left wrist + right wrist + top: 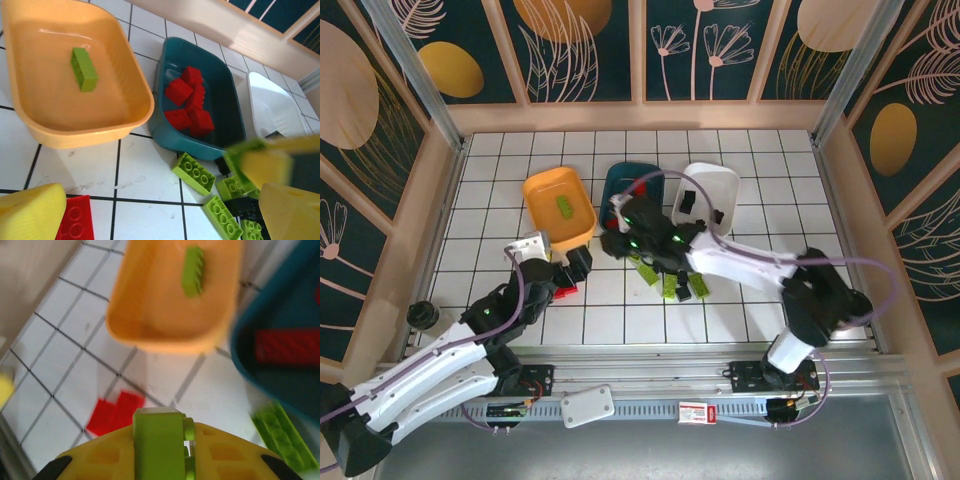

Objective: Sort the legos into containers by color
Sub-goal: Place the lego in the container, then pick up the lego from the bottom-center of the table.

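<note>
Lego (157, 440), lime studded plastic, clamped in waffle-textured yellow right claw (161, 460).

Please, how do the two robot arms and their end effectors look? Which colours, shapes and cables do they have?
The left arm and the right arm have white links and black joints. A purple cable runs along each. The left end effector and the right end effector are black, with two fingers faced by yellow grid-patterned pads.

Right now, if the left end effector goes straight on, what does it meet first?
Probably the lime green brick lying in front of the dark teal tray, though depth is unclear.
</note>
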You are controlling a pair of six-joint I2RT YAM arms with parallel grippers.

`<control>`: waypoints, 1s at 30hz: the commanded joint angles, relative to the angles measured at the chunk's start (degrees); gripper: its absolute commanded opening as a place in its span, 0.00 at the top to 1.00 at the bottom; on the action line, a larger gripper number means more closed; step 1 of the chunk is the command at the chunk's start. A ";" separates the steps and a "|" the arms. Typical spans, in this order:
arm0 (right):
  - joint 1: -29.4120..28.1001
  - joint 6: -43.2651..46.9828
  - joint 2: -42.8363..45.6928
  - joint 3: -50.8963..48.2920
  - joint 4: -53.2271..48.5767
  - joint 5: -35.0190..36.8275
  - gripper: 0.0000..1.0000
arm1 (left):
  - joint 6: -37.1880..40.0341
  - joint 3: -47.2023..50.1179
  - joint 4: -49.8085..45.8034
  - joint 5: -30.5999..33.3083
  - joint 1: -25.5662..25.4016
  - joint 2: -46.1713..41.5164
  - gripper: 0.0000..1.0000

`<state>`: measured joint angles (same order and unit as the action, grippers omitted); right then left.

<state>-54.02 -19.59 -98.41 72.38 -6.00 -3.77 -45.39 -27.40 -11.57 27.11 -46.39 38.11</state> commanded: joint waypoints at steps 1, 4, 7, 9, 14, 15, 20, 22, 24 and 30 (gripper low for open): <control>0.79 5.36 -10.17 10.97 0.99 -3.73 0.84 | -2.07 0.49 -4.77 3.12 0.08 -4.01 0.01; 2.27 5.68 -18.81 20.53 -0.72 -5.04 0.84 | -2.93 1.10 -6.88 3.61 0.12 -7.61 0.02; 3.25 6.07 -25.62 28.60 -2.17 -6.35 0.83 | -3.78 1.77 -8.17 3.49 0.12 -10.29 0.01; 3.78 6.08 -29.12 32.97 -3.20 -7.71 0.79 | -4.02 2.16 -8.38 3.17 0.08 -11.37 0.01; 4.59 5.80 -32.36 37.14 -4.88 -7.94 0.46 | -4.22 2.52 -7.97 2.08 0.07 -11.09 0.01; 4.73 5.66 -31.67 36.45 -4.66 -7.71 0.43 | -4.24 2.51 -7.71 1.83 0.05 -10.66 0.02; 4.98 4.54 -21.69 24.05 0.34 -5.99 0.40 | -4.11 2.78 -5.48 0.80 0.08 -8.49 0.02; 4.82 3.49 -14.81 15.92 3.50 -4.60 0.39 | -3.94 3.28 -4.02 0.12 0.07 -7.77 0.02; 4.79 2.07 -8.28 7.02 6.00 -3.05 0.39 | -3.90 3.81 -2.26 -0.53 0.11 -7.03 0.02; 4.46 -3.97 10.95 -17.48 9.25 3.61 0.38 | -3.53 5.33 3.51 -2.88 0.07 -2.83 0.01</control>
<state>-49.28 -19.57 -92.99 62.41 0.40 -4.75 -48.75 -23.11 -12.73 25.91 -46.39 33.95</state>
